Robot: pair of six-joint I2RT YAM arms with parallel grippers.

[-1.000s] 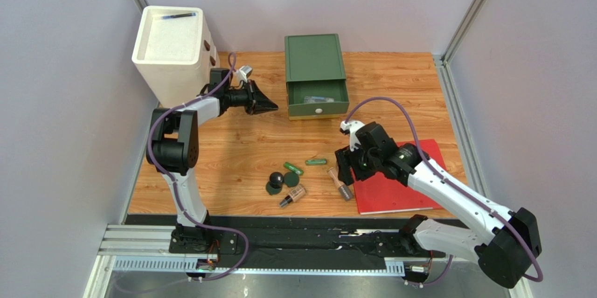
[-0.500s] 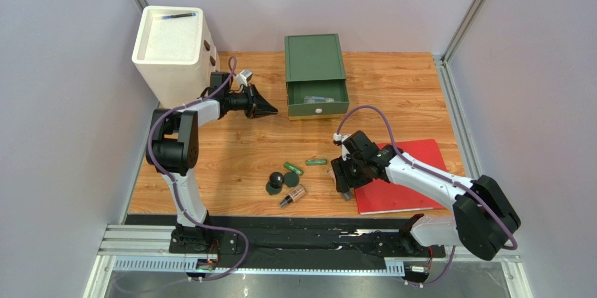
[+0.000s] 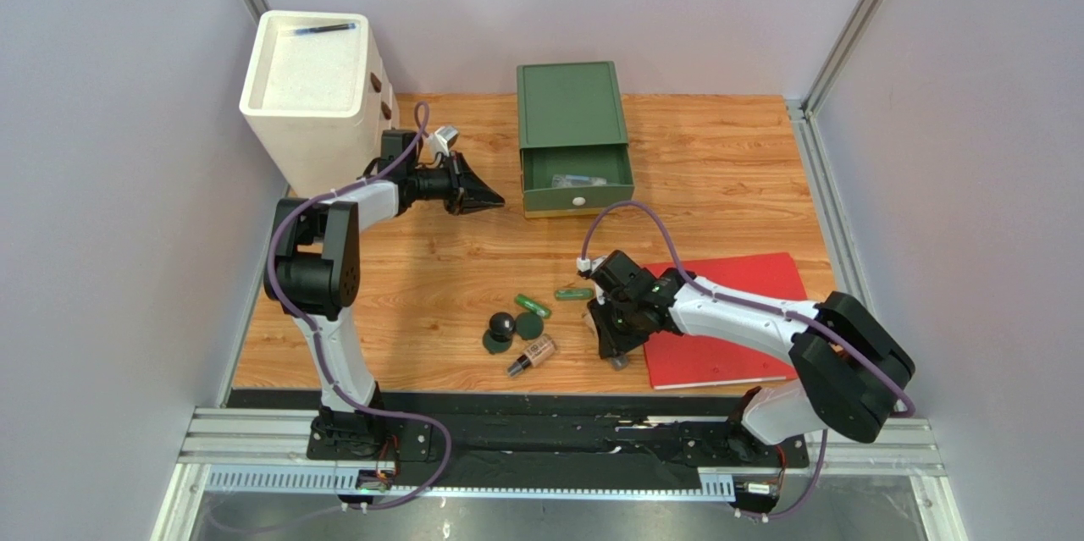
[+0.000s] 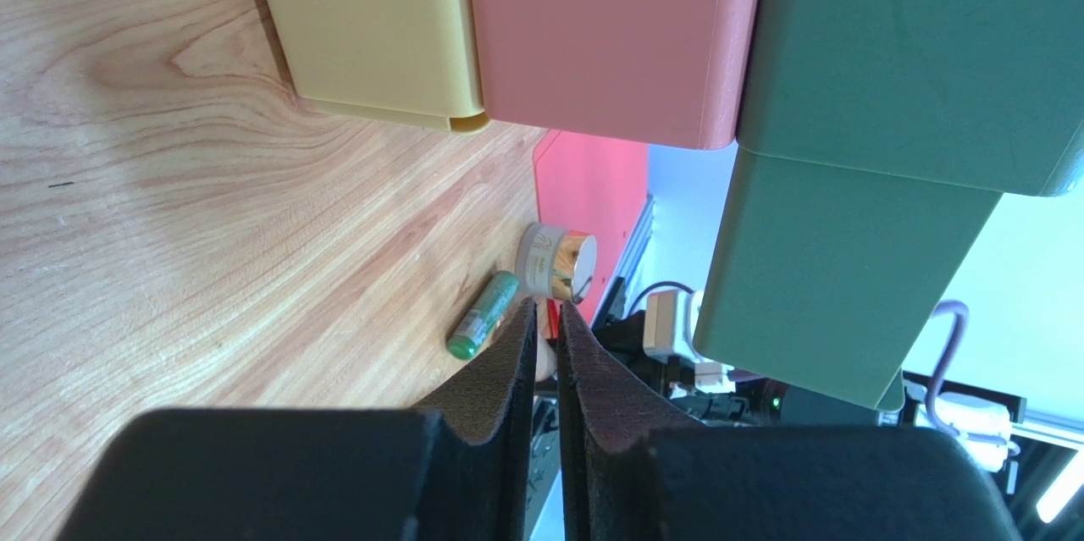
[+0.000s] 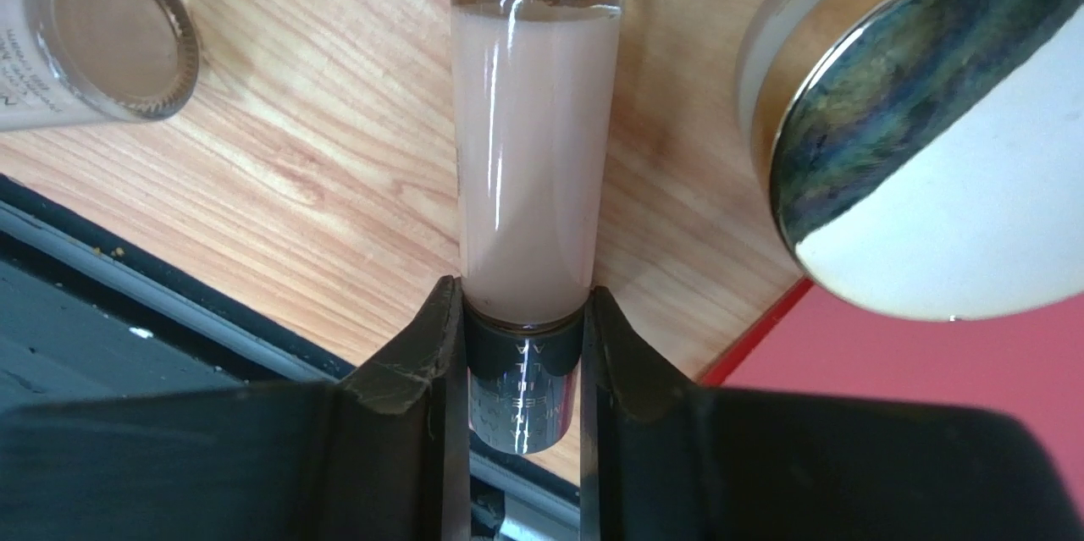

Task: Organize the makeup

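Observation:
My right gripper (image 3: pixel 616 333) (image 5: pixel 522 313) is shut on the dark cap end of a slim bottle (image 5: pixel 535 147) of pinkish liquid, which lies on the wood beside the red book (image 3: pixel 725 325). A gold-lidded round jar (image 5: pixel 929 122) sits right of it. Further left lie two green tubes (image 3: pixel 533 306) (image 3: pixel 573 295), a black ball (image 3: pixel 503 327), dark green compacts (image 3: pixel 495 343) and a small amber bottle (image 3: pixel 532 354). My left gripper (image 3: pixel 494 200) (image 4: pixel 546 313) hovers beside the white box (image 3: pixel 312 78), shut with nothing in it.
A green drawer unit (image 3: pixel 574 135) stands at the back middle, its top drawer (image 3: pixel 579 170) pulled out with something small inside. The left wrist view shows pink (image 4: pixel 611 20) and yellow (image 4: pixel 369 20) units beneath it. A dark pen lies on the white box.
My right gripper has moved left off the red book, come down over the slim bottle and closed on its cap. The left arm has barely shifted.

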